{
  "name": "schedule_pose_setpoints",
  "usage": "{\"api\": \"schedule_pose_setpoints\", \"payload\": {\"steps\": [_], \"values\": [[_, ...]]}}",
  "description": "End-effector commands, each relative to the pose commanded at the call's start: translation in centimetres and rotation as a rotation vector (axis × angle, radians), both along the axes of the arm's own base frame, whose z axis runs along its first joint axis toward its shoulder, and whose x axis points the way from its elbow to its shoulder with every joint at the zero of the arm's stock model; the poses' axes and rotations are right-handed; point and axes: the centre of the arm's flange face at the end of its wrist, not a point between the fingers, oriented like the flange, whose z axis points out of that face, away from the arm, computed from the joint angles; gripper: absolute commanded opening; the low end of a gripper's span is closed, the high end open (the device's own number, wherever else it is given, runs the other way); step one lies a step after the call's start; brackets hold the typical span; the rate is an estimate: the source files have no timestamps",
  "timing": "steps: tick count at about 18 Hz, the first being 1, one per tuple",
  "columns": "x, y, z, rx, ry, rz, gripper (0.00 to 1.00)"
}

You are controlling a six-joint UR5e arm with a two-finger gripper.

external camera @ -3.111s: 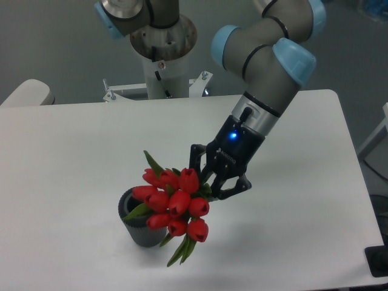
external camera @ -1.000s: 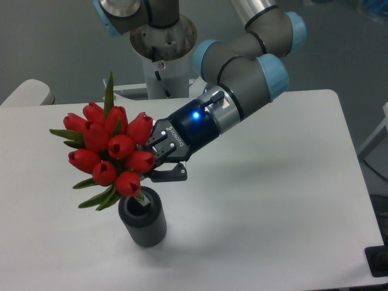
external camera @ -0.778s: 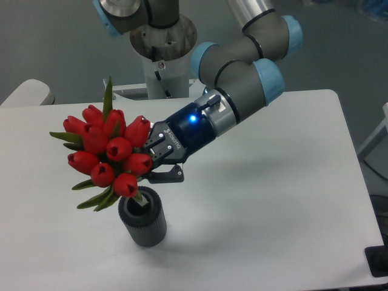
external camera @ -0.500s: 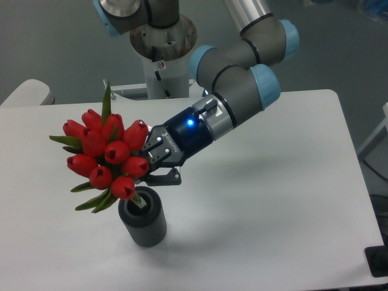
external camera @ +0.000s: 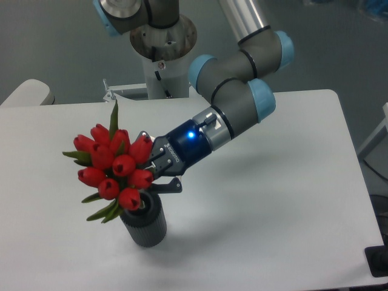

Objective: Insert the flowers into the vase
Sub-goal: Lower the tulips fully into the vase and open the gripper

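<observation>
Tight bunch of red closed tulip buds with long green leaves [external camera: 115, 165], leaning to the left, directly over the mouth of the vase, lowest bud touching or nearly touching the rim; stems hidden behind buds and fingers, so depth inside not to be judged.

Wide white table [external camera: 273, 200] underneath, bearing only the vase in this part.

Grey robot arm with light blue joint caps [external camera: 233, 97], reaching down from the upper right, blue light lit at the wrist.

Small dark grey ribbed cylinder vase [external camera: 145, 225], upright, near the front edge of the table, well below the wrist.

Black two-finger gripper [external camera: 159, 173], closed narrow on the base of the bunch from the right side, just above the thick rim.

Step in hand, by judgement: lowering the stems into the opening. Advice for doing it well:
- bring the bunch more upright before going down, since tilted now;
- keep the stems centred over the opening, away from the rim;
- descend slowly and straight, because the bunch is wider than the vase and leaves may catch;
- avoid a sideways push, a light vase probably tips easily;
- let go only once the stems stand deep and the buds rest on the rim.
</observation>
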Motion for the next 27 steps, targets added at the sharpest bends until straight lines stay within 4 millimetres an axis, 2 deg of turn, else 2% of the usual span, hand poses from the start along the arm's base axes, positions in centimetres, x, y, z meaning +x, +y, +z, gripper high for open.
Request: {"api": "schedule_pose_setpoints", "payload": {"steps": [4,7,11,13,15,17,18,27], "values": [[-0.7,-0.3,-2.9,-0.003,-0.002,0.005,0.27],[-0.7,-0.7,-3.8,-0.012,-0.016,0.009,0.28],[-0.6,-1.1,-4.5,-0.019,-0.027,0.015,0.38],[-0.6,-1.2,-4.7,-0.022,-0.032,0.016,0.52],[-0.7,-1.3,-4.6,-0.022,-0.030,0.018,0.85],[-0.7,-1.4,-4.7,-0.023,-0.035,0.019,0.90],[-0.7,-1.5,-4.8,-0.024,-0.036,0.021,0.98],[-1.5,-2.1,-4.6,0.022,0.003,0.028,1.00]]}}
